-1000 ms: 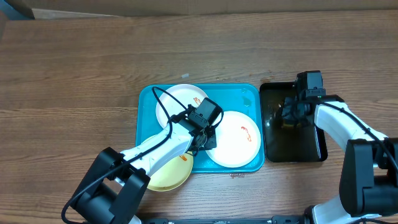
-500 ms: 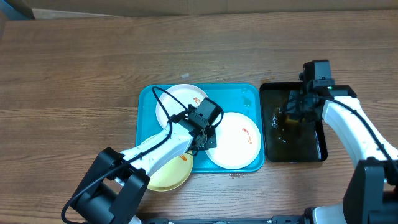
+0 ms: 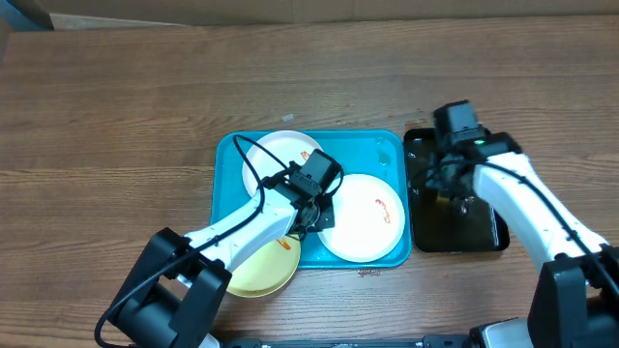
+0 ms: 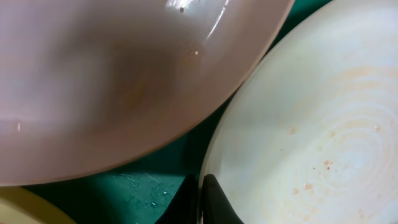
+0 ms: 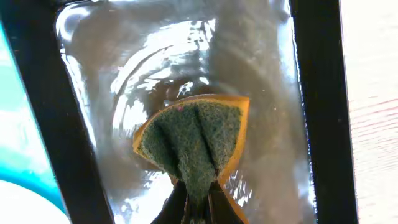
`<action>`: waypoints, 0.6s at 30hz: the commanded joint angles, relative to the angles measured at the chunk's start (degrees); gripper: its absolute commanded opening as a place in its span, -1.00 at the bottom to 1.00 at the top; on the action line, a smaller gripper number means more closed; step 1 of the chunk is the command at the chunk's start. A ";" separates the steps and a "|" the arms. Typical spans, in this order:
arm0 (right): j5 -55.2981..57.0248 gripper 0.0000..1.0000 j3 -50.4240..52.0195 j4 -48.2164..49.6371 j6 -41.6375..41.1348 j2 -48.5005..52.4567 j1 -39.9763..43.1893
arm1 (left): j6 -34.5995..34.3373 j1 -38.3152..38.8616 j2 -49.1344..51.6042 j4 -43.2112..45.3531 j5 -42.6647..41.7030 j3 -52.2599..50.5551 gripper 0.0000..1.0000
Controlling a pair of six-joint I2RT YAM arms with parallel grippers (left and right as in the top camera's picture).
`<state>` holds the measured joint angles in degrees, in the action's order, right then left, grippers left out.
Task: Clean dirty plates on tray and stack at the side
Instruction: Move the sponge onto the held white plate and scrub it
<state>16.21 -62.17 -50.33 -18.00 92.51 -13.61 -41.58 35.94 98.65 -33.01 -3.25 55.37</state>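
The turquoise tray point(image 3: 228, 155) holds three plates: a white plate point(image 3: 280, 155) at the back left, a white plate point(image 3: 368, 217) with an orange-red smear at the right, and a pale yellow plate point(image 3: 266, 266) at the front left. My left gripper point(image 3: 319, 208) is shut on the left rim of the right white plate point(image 4: 311, 143). My right gripper point(image 3: 447, 179) is shut on a folded yellow-and-green sponge point(image 5: 196, 140), held over the water in the black tray point(image 3: 424, 237).
The black tray point(image 5: 320, 93) stands right beside the turquoise tray and holds shallow water. Bare wooden table lies left, behind and right of the trays. A cardboard edge runs along the far side.
My right gripper has lifted the sponge and swung left, toward the turquoise tray. The left gripper and the plates have not moved.
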 commanded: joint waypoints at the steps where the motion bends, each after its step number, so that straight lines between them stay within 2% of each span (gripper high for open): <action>1: 6.95 -0.93 -1.27 0.70 -1.55 -1.05 -1.97 | -0.22 -0.42 0.66 -0.42 -0.02 -0.46 -0.92; 18: 9.42 -0.92 -1.27 1.99 -1.53 -1.05 -1.31 | -0.20 -0.42 0.66 -0.42 -0.02 -0.46 -0.91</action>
<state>24.12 -62.17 -48.64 -19.03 92.51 -15.35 -41.60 35.90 98.65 -33.15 -3.44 55.37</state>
